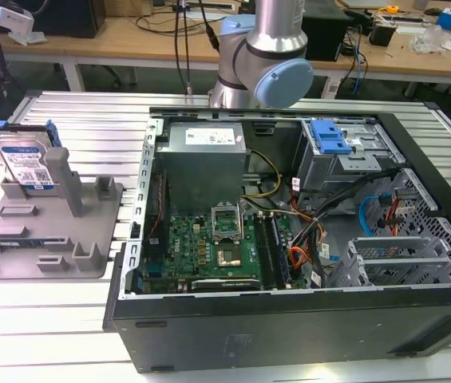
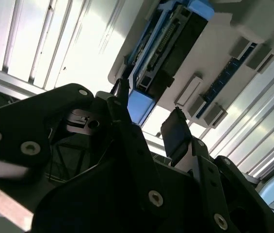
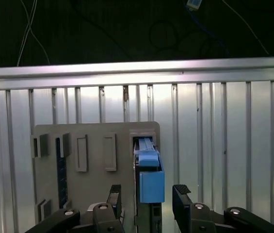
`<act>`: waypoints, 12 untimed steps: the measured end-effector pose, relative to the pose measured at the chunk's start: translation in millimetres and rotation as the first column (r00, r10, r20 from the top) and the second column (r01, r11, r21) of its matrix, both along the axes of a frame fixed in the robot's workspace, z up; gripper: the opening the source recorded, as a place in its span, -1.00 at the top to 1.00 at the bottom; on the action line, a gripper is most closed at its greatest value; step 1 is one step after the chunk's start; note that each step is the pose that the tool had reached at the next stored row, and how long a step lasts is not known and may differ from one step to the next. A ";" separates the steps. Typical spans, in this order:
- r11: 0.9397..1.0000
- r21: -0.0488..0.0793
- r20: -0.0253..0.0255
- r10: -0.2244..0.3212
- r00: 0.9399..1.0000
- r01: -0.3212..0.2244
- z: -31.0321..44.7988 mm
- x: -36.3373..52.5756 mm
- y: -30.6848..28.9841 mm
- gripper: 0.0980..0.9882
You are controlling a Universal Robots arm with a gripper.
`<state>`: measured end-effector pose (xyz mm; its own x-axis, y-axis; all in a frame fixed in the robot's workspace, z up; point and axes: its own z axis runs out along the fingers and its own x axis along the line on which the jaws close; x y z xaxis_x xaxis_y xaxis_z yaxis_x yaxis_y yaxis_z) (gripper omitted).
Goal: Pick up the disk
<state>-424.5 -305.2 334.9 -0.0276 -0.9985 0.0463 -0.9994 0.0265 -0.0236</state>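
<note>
The arm [image 1: 269,48] rises by the table's [image 1: 57,327] far edge. Its gripper [image 3: 148,194] faces down, both black fingers [image 3: 181,196] spread well apart.

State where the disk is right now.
The disk stands on edge in the grey fixture at the exterior view's left, beside the open computer case.

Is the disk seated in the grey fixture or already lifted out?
Seated: the disk stands on edge in the grey fixture in the exterior view; in the first wrist view the open gripper flanks it without contact.
</note>
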 end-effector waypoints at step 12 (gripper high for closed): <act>1.000 -0.001 0.001 0.001 1.000 -0.001 -8.7 -1.0 0.0 0.00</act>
